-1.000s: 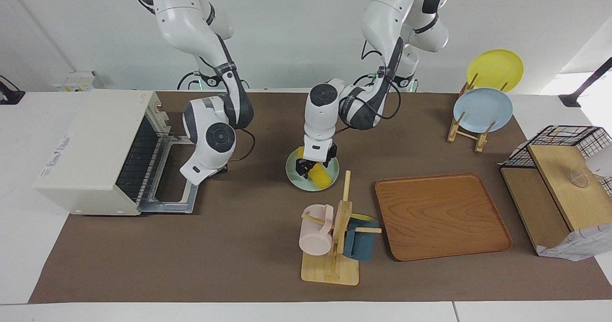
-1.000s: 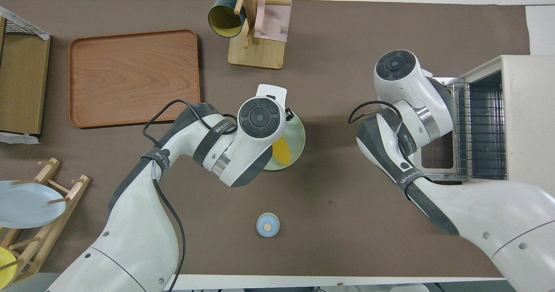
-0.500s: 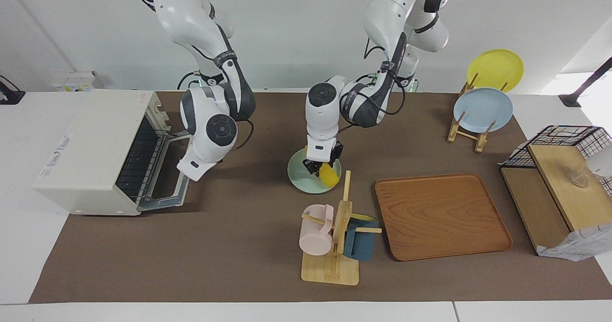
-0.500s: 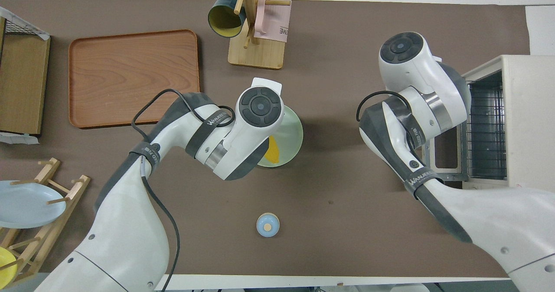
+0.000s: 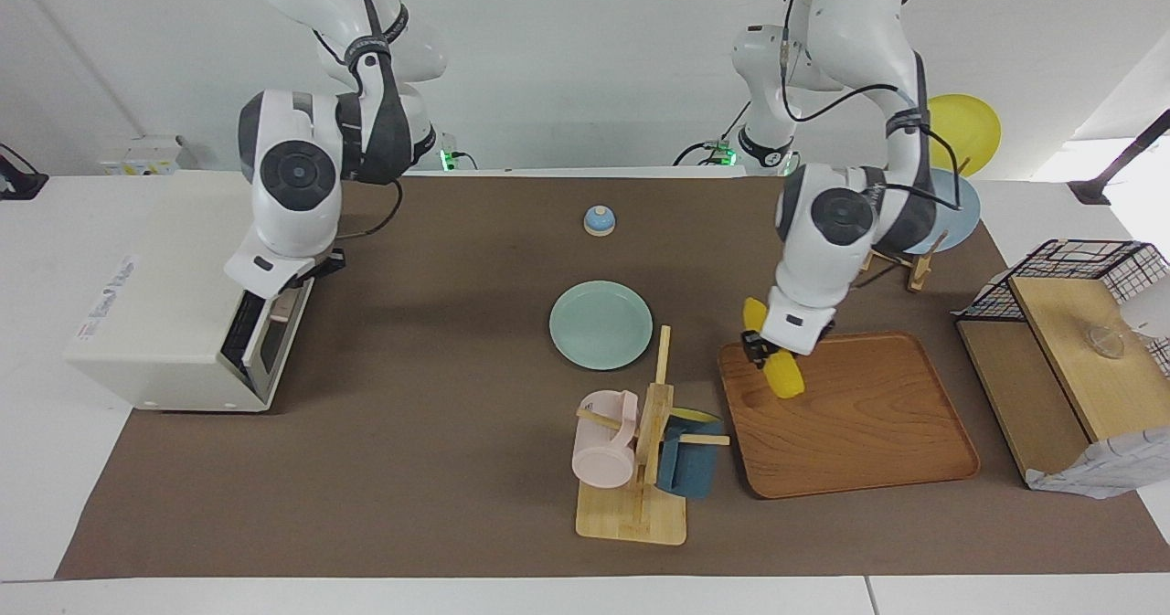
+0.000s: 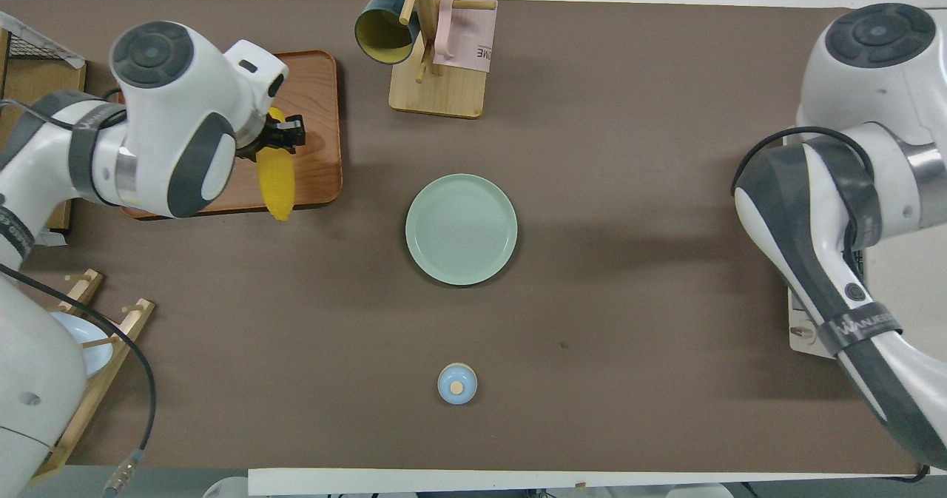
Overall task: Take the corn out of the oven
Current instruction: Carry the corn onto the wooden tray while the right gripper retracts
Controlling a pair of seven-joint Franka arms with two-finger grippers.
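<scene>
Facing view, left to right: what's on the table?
oven → green plate → mug rack → corn in the left gripper → tray → wire basket

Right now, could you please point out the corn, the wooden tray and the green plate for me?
corn (image 5: 784, 376): facing view, lower end of the cob.
wooden tray (image 5: 859, 432): facing view, bare floor of the tray.
green plate (image 6: 461, 229): overhead view, middle of the plate.

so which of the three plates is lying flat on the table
The pale green plate, flat on the mat mid-table; the yellow plate and blue plate stand upright in the wooden rack.
</scene>
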